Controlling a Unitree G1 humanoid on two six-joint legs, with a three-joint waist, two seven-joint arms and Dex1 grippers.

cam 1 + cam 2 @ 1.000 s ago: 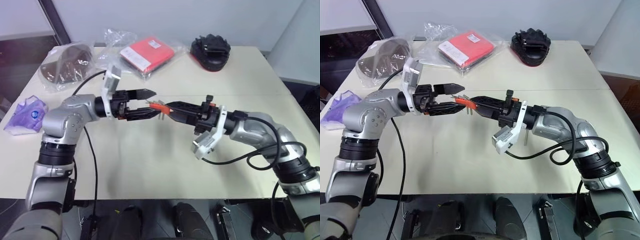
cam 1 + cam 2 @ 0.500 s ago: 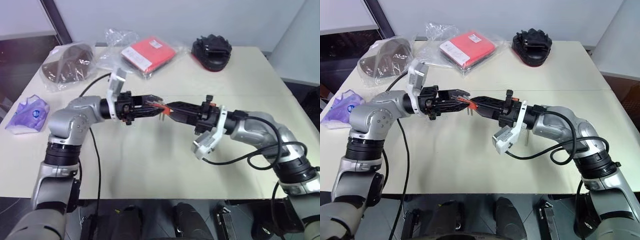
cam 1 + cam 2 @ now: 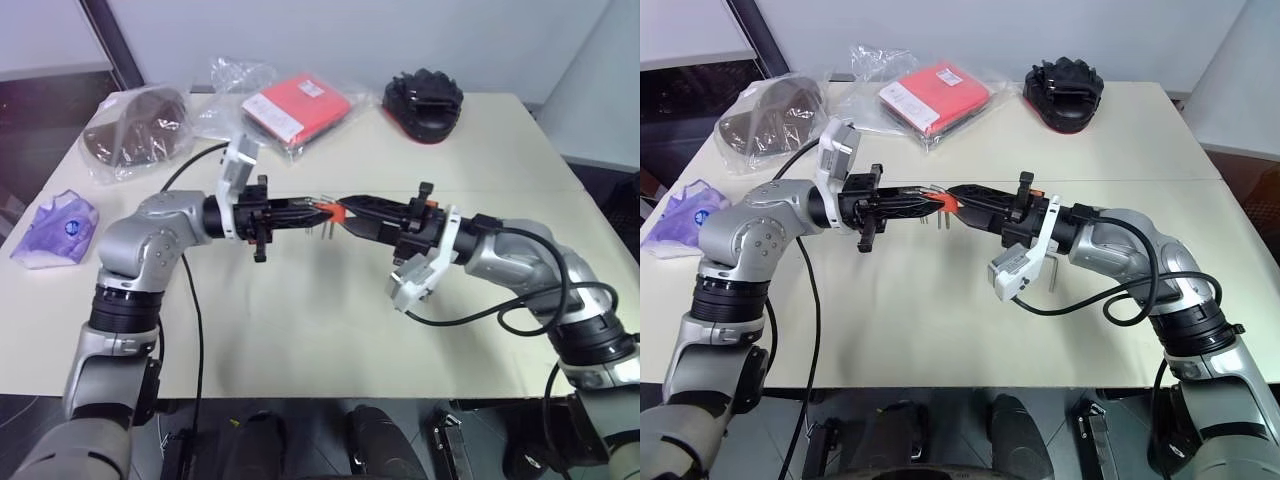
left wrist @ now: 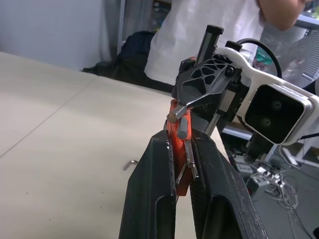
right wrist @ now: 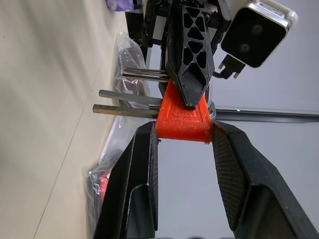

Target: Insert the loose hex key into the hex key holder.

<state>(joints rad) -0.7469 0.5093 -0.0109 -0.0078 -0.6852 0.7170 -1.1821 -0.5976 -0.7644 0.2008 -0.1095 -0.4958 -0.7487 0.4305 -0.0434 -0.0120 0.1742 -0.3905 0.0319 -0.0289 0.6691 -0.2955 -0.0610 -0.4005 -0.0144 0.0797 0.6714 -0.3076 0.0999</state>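
L gripper (image 3: 314,211) is closed. In the L wrist view its two fingers (image 4: 154,189) pinch the prong end of the holder (image 5: 182,119), with orange plastic and a couple of short grey keys squeezed between them. Can't tell which key, if any, it bears on.

R gripper (image 3: 352,208) is tip to tip with it, coming from the opposite side. Its fingers are clamped on the flat sides of the same orange block, prongs pointing away from it twd the L hand. So both hands have the holder, up in the air, well clear of the table (image 3: 300,330).

Loose key (image 4: 130,163): I see no long L-shaped rod in either hand. There's a small bent bit of metal lying on the table below the grippers, apart from both. Prob. that's it, but it's too small to be sure.

Progress, my read: holder is picked up and steadied, that's about all. Key isn't in a slot, and apparently isn't picked up yet. Left to do: free one hand, get the key off the table, line its straight end up w/ an empty hole, push it in.
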